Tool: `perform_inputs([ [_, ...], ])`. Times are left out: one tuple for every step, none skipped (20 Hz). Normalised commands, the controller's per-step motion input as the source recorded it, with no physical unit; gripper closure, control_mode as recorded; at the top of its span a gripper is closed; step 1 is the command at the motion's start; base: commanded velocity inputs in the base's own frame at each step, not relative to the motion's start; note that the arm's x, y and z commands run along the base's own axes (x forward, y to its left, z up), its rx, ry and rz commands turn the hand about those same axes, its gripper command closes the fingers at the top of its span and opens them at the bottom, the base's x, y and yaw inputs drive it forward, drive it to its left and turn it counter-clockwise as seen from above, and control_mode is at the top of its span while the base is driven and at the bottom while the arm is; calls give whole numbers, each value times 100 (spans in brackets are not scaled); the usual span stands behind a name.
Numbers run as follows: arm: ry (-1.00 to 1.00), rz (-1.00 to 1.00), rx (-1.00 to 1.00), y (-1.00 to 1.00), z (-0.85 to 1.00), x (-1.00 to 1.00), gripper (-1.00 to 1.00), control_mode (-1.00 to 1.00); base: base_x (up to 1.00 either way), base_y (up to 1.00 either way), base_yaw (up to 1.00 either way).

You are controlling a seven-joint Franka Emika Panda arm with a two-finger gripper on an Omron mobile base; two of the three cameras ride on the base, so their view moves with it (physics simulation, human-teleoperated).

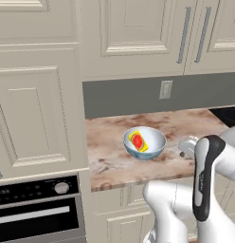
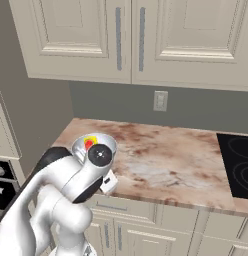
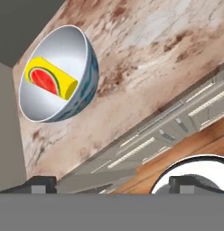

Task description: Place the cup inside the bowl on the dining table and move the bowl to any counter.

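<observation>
Even, flat light across all three views, no obvious source, everything sharp and rendered clean. The bowl (image 1: 144, 142) casts just a soft, faint shadow on the counter (image 1: 110, 156). No glare on the stone, no blur, no bending at the edges; the hand view sits rolled sideways.
</observation>
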Motion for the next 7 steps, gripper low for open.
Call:
perform_inputs([
  [-4,0,0,16,56,-89,-100,-100,0,0,0],
  [-4,0,0,16,60,-89,-100,-100,0,0,0],
  [-4,0,-1,16,62,-86,-100,-100,0,0,0],
  [-4,0,-3,19,66,-86,-100,-100,0,0,0],
  [-5,0,-3,19,69,-88,-100,-100,0,0,0],
  [-6,0,-5,21,73,-89,-100,-100,0,0,0],
  [-6,0,-5,24,71,-90,-100,-100,0,0,0],
])
